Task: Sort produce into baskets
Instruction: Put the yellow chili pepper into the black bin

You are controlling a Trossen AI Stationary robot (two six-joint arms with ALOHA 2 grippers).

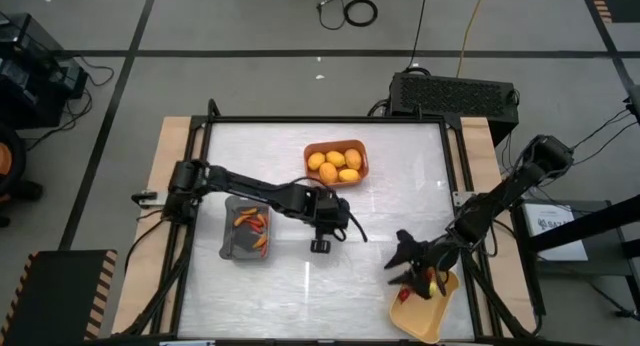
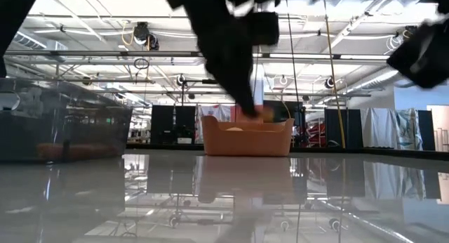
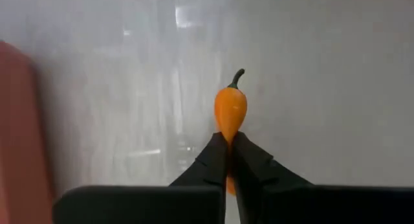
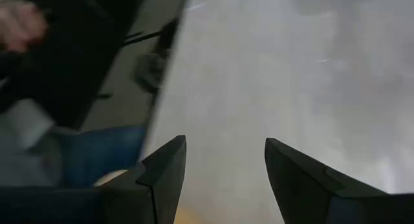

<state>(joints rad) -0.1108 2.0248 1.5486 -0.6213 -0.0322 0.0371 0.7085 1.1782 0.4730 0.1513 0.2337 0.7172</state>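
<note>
Baskets (image 1: 336, 146) three, round fruits (image 1: 331, 164) five

We see an orange chili (image 3: 230, 114) with a green stem, yellow-orange fruits (image 1: 333, 163) in the orange basket (image 1: 361, 149), red and orange chilies (image 1: 256, 225) in the dark grey basket (image 1: 228, 248), and a yellow basket (image 1: 425, 321).

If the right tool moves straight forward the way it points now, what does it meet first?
Probably nothing soon: past the open right tool the wrist view shows only bare table. The table edge runs alongside, and depth is unclear.
</note>
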